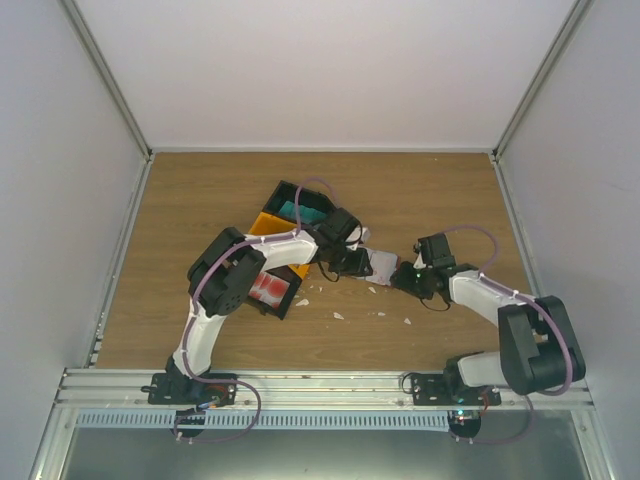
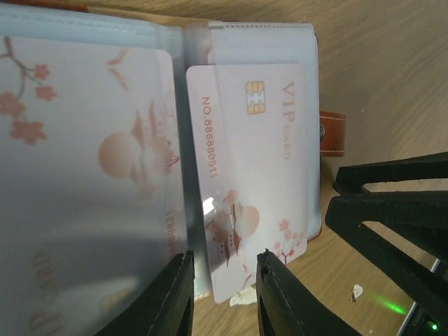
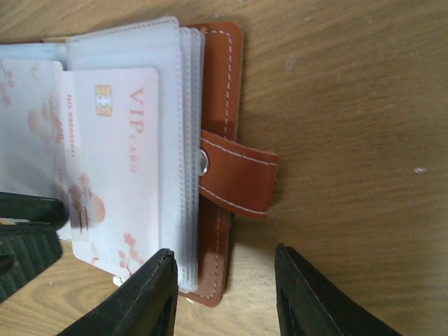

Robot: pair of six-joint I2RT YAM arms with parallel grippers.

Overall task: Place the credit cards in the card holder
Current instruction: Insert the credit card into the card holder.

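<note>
- Left of the counter's (image 1: 430,190) middle stand the black and yellow bins (image 1: 272,225). Red-and-white credit cards (image 1: 268,288) and teal ones (image 1: 300,210) lie inside them, so I judge most of the loading is not yet done.
- My left fingers (image 1: 352,262) are parted over the near end of a pale pink VIP card (image 2: 252,175), and I see nothing pinched between them.
- On the holder's left page a patterned card (image 2: 105,154) sits behind the clear film, so that one is done.
- The VIP card lies on the right page, slightly askew and overhanging toward the spine. I cannot tell whether it is under the film or only on top, and I would call this insertion unfinished.
- The card holder (image 3: 224,105) lies open about the middle of the counter between both arms, its brown snap strap (image 3: 238,175) flung out to the right.
- My right fingers (image 1: 404,277) are parted, straddling the cover's near corner without clamping it.
</note>
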